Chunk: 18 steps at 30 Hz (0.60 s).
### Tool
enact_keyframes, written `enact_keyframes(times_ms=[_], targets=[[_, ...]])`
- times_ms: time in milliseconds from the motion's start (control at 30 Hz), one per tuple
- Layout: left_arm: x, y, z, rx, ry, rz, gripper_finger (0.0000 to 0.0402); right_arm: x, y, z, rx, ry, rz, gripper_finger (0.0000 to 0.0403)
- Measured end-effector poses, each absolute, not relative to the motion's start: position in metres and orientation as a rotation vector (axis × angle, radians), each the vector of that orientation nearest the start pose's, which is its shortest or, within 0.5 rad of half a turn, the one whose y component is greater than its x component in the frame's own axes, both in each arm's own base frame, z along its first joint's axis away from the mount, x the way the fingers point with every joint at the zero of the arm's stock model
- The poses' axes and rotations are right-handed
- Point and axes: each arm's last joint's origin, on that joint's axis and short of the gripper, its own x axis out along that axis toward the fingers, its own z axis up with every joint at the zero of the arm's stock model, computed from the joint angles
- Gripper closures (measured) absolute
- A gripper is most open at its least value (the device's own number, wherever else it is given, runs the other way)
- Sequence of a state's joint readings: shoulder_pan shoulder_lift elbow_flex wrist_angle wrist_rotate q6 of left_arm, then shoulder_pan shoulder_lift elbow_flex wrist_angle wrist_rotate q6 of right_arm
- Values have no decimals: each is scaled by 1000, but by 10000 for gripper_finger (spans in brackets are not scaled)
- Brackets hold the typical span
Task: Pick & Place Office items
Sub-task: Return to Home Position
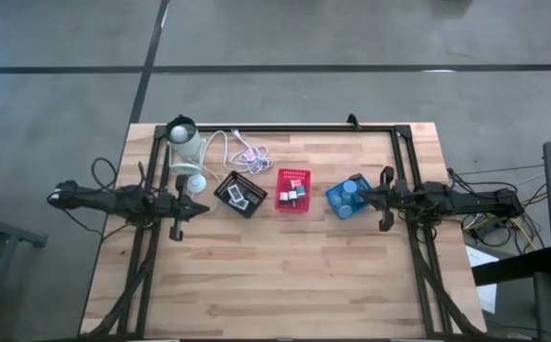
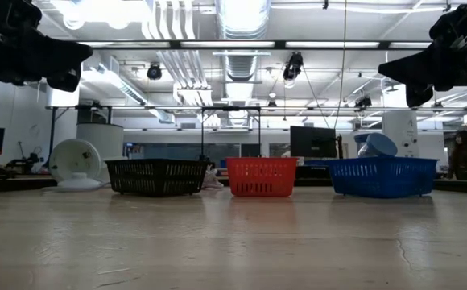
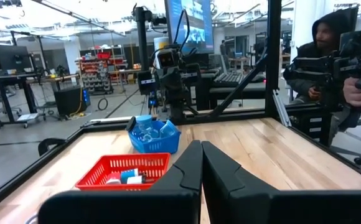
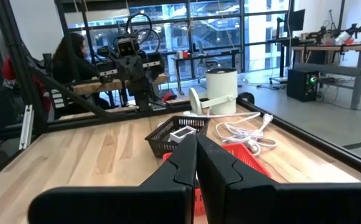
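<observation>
Three mesh bins stand in a row mid-table: black (image 1: 240, 195), red (image 1: 293, 189) and blue (image 1: 349, 197). The office items lie inside them: small white and dark blocks (image 1: 238, 196) in the black bin, small blocks (image 1: 294, 196) in the red bin, and pale-blue round pieces (image 2: 376, 145) in the blue bin. My left gripper (image 1: 205, 207) is shut, level above the table just left of the black bin, holding nothing. My right gripper (image 1: 359, 197) is shut and hangs level over the blue bin's right side, also holding nothing. The wrist views show both pairs of fingers closed: left (image 3: 201, 165), right (image 4: 196, 158).
A white lamp (image 1: 185, 142) with a loose white cable (image 1: 242, 150) sits at the far left of the table. A black frame (image 1: 285, 127) runs along the table's edges. A person (image 3: 327, 50) is behind the right arm and another (image 4: 75, 56) beyond the left arm. Bare wood lies toward the near edge.
</observation>
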State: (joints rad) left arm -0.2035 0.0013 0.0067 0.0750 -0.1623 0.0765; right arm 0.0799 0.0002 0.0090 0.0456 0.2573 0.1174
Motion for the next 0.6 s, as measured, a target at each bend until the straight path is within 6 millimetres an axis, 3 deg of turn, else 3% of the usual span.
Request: enact_keyframes(times_ms=[600], targets=[[96,-15,173,33,-75,-40,397,97,0,171,88,-62,-183,394]])
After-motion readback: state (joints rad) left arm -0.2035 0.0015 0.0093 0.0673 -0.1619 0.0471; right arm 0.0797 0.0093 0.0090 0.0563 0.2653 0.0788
